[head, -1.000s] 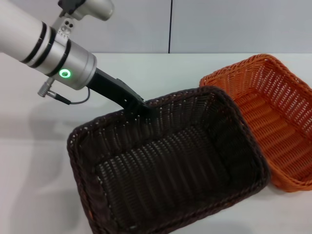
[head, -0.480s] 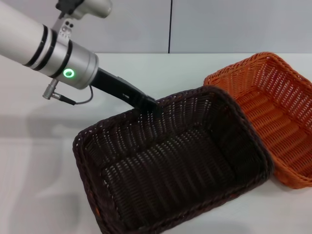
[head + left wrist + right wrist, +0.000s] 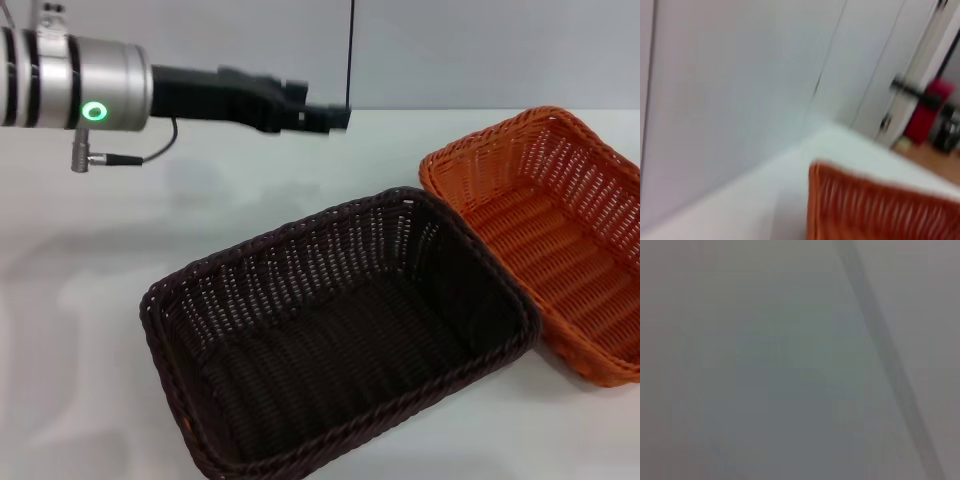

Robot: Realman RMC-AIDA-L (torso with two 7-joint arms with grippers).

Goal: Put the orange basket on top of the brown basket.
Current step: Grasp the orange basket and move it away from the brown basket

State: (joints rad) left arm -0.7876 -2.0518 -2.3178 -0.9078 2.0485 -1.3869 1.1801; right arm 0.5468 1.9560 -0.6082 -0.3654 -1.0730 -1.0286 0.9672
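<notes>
The brown basket (image 3: 340, 330) sits on the white table (image 3: 90, 300) at the front centre, empty. The orange basket (image 3: 550, 240) sits to its right, its near-left rim touching the brown basket's right rim. The orange basket's rim also shows in the left wrist view (image 3: 865, 210). My left gripper (image 3: 335, 118) is open and empty. It hovers above the table behind the brown basket, well clear of it and pointing right. My right gripper is out of view; the right wrist view shows only a grey surface.
A grey wall (image 3: 480, 50) with a dark vertical seam stands behind the table. The left wrist view shows a red object (image 3: 930, 107) on the floor beyond the table's far edge.
My left gripper has let go of the brown basket's back rim and risen up and to the right. The brown basket has settled flat on the table.
</notes>
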